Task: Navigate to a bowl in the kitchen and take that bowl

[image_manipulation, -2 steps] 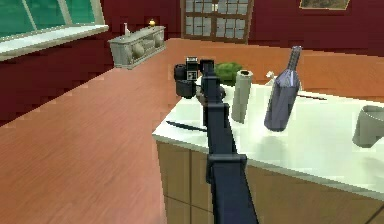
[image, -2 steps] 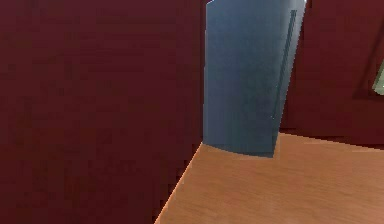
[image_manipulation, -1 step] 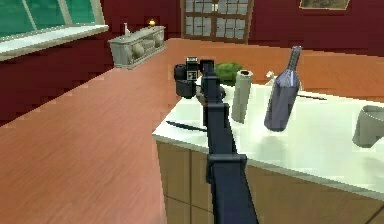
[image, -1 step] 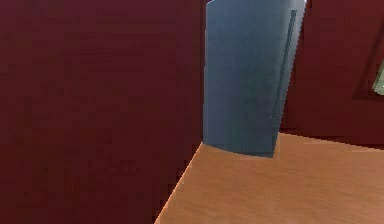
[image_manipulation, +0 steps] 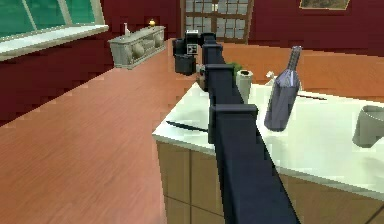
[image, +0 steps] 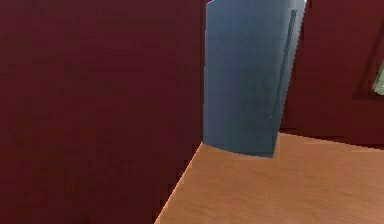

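Note:
My arm [image_manipulation: 235,130] runs as a dark bar from the arm side view's bottom edge up over a white-topped counter [image_manipulation: 310,150]. At its far end sits the gripper [image_manipulation: 183,60], a dark block beside a white marker square, with wooden floor behind it. Its fingers are too small to make out, so I cannot tell whether it holds anything. On the counter stand a tall grey-purple bottle [image_manipulation: 285,90] and a pale cup [image_manipulation: 368,125], and a thin dark utensil [image_manipulation: 186,125] lies near the left edge. Small blobs [image_manipulation: 247,72] sit at the counter's far end.
In the forward view a dark red wall [image: 90,100] stands close on the left, with a blue-grey door panel [image: 248,75] ahead and wooden floor [image: 280,185] toward the right. In the arm side view, a low white shelf [image_manipulation: 135,45] stands under a window [image_manipulation: 45,15], with a glass-door cabinet [image_manipulation: 215,15] at the back.

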### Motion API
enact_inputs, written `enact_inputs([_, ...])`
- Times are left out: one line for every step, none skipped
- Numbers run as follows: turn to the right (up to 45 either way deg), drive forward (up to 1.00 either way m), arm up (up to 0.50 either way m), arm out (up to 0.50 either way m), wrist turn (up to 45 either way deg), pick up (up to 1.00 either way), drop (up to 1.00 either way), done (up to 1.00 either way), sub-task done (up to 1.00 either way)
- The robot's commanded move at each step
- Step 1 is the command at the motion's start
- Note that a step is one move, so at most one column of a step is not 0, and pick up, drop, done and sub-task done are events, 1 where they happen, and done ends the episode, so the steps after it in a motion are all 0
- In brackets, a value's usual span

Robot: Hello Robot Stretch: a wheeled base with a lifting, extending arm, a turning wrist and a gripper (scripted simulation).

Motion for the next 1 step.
enact_inputs([0.0, 0.0, 0.0, 0.0, 0.0, 0.0, 0.0, 1.0, 0.0])
